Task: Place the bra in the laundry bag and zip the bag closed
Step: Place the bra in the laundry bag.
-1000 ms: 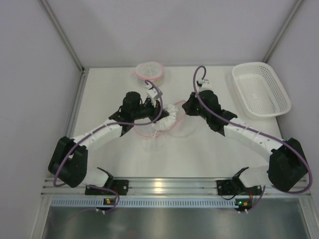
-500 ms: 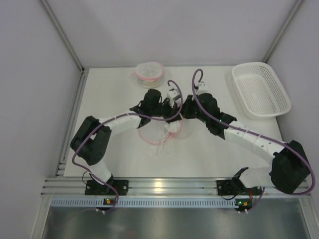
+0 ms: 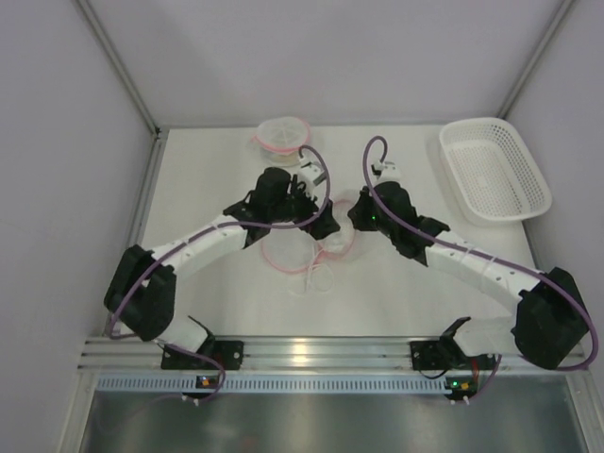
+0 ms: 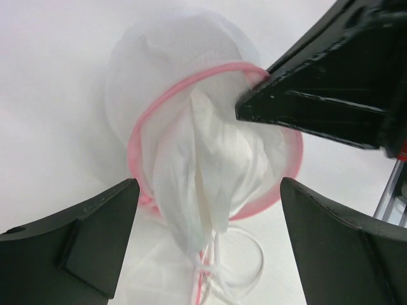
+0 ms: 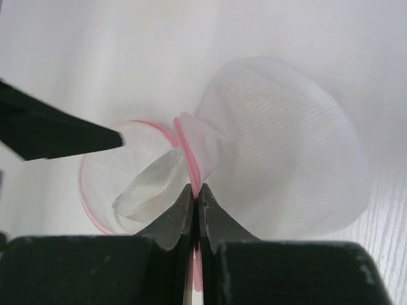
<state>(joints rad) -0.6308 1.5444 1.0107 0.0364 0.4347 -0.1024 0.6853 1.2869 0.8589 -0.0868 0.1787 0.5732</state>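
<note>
Two claws: they meet over the middle of the counter (image 3: 203, 170), one on each side of the laundry bag (image 4: 159, 57).
Left claw (image 4: 206, 187): spread wide and gripping nothing. It hangs directly above the bag's mouth, a finger out to each side of the bra (image 4: 216, 159).
Right claw (image 5: 196, 189): pressed together on the bag's pink rim, pinching up a fold of it.
Laundry bag: white mesh with a pink hoop, mouth open, lying on the counter between the claws.
Bra: white and bunched, part of it tucked into the mouth. Its lower end and thin straps (image 4: 248, 254) spill out onto the counter.
Zip: too small to make out.
Elsewhere: a second round mesh pouch (image 3: 283, 135) at the far edge, and a white basket (image 3: 495, 170) at far right.
</note>
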